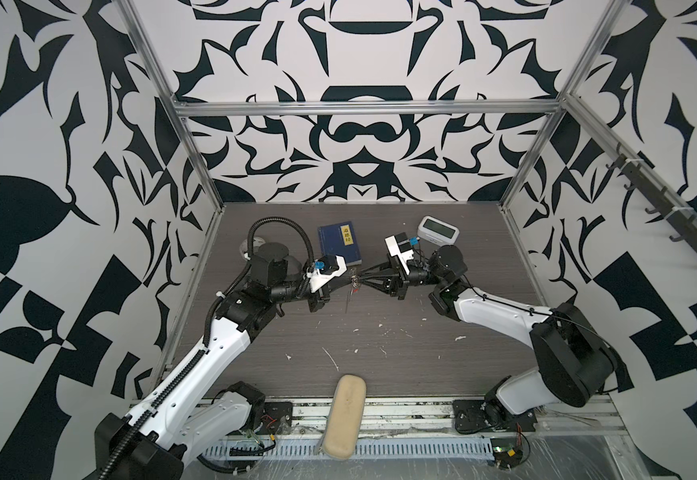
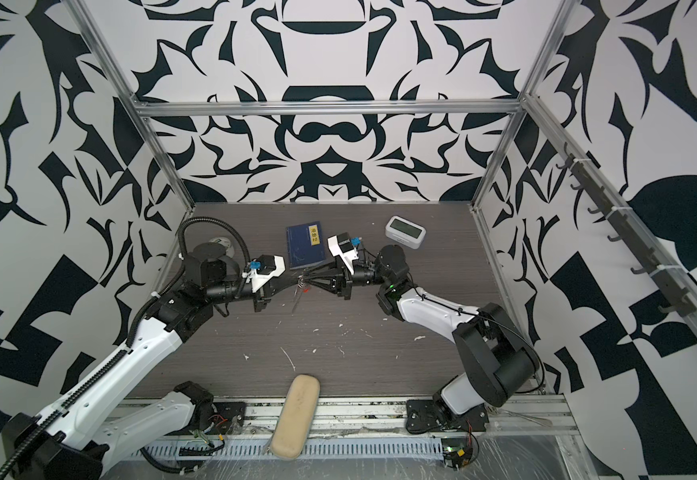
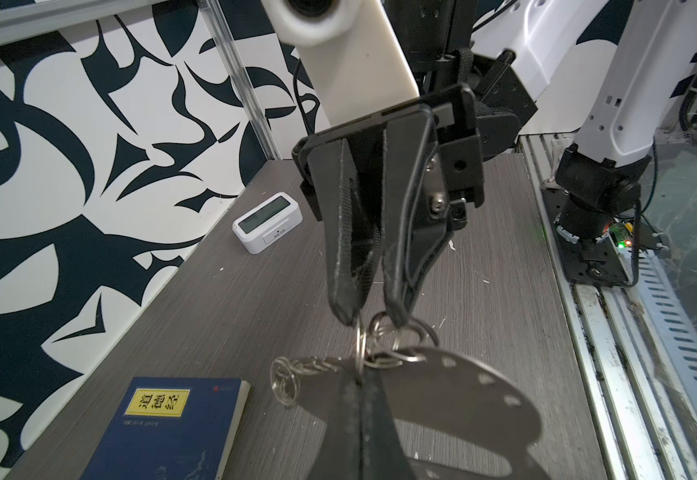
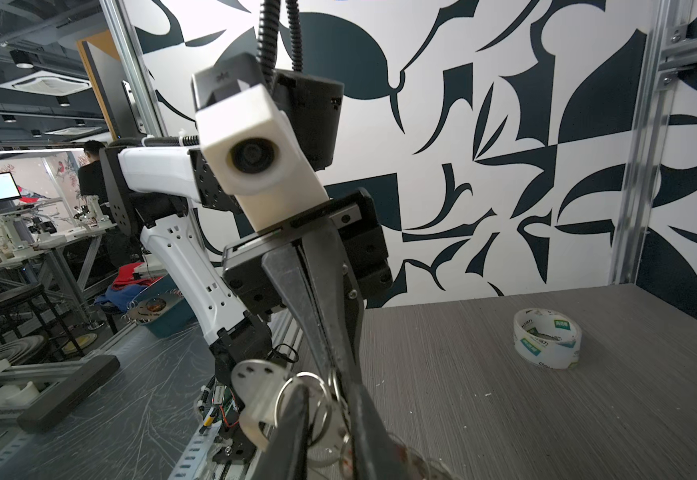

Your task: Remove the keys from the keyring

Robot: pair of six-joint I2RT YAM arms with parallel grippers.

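1. The left gripper (image 4: 334,365) is clamped fully shut on the keyring (image 3: 380,355), holding its cluster of split rings in the air above the table (image 1: 421,340).
2. The right gripper (image 3: 371,318) meets it tip to tip from the opposite side. Its fingers stand a sliver apart with rings in the gap, though I cannot tell whether they bite.
3. The keys (image 1: 349,299) hang below the rings with their long axis pointing down at the table, about equally near both arms.
4. As I judge it, any parting pull would run along the grippers' shared left-right line.
5. The book (image 1: 339,244) lies on the table just behind the meeting point. The clock (image 1: 438,229) and tape roll (image 4: 546,338) sit well apart, and nothing blocks the way.
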